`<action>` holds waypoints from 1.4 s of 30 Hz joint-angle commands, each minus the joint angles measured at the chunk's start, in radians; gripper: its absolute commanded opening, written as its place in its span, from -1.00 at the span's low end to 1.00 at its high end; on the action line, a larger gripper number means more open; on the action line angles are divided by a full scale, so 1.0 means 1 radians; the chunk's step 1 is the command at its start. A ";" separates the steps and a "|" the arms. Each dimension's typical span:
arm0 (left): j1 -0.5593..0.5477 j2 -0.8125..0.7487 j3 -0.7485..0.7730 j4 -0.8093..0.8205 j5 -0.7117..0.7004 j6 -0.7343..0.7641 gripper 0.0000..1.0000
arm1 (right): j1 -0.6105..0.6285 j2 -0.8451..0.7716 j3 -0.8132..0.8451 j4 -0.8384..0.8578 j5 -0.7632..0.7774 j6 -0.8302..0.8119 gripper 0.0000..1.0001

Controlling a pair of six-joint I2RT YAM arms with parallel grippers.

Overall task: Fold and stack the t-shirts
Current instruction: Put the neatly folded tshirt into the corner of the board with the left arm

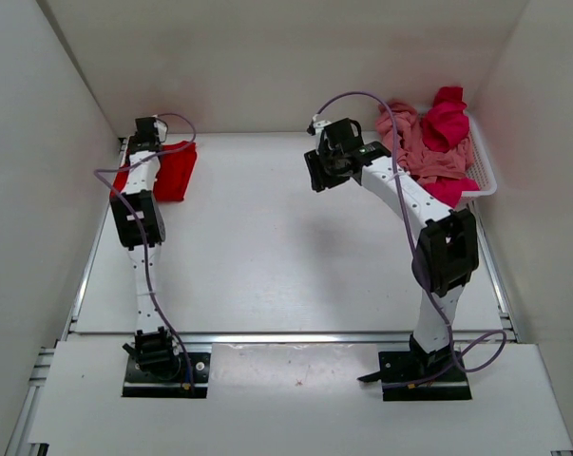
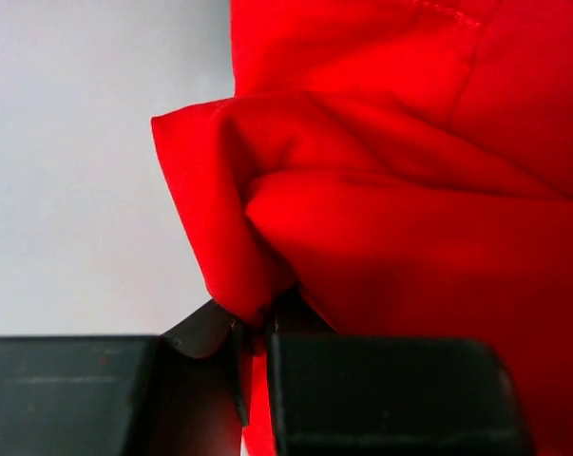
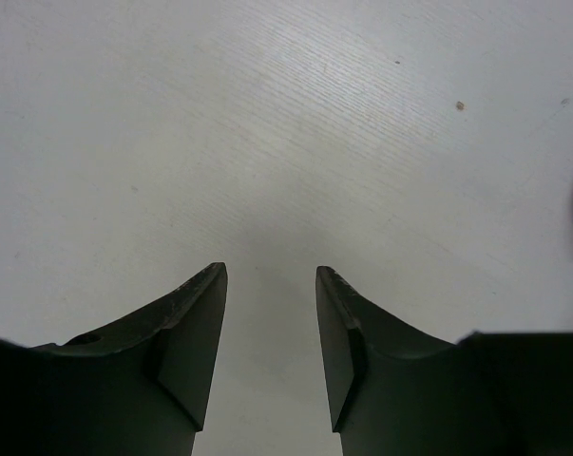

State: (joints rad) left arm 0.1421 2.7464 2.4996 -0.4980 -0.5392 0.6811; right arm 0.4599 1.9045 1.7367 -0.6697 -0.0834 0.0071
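Up at ten o'clock on the bench (image 1: 267,247), the red t-shirt (image 1: 175,171) lies as a compact folded block close to the left wall. The left jaws are over it and stand narrow, pinching a bunched fold at the shirt's edge. Over at two o'clock, a white mesh basket (image 1: 487,178) holds the salmon pink t-shirt (image 1: 414,142) in a loose heap, with the crimson-magenta t-shirt (image 1: 446,122) crumpled on top of it. The right jaws hang near one o'clock, just beside the basket. They are partly open and grip nothing, with only the pale bench showing between them.
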 commanded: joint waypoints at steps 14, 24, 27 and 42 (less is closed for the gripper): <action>0.040 -0.039 0.081 0.214 -0.157 0.041 0.31 | 0.072 -0.061 0.001 -0.013 0.074 -0.061 -0.12; -0.012 -0.178 0.061 0.023 -0.087 -0.115 0.97 | 0.095 -0.101 -0.032 -0.004 0.082 -0.065 -0.13; -0.045 -0.289 -0.028 -0.062 0.005 -0.213 0.97 | 0.103 -0.119 -0.032 -0.002 0.131 -0.070 -0.12; -0.521 -0.967 -0.962 -0.226 0.696 -0.545 0.98 | -0.096 -0.272 -0.132 0.038 0.223 -0.113 -0.07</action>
State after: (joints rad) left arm -0.3309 1.8713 1.6325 -0.6319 -0.0055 0.2268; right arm 0.4080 1.6978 1.6562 -0.6796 0.0944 -0.0811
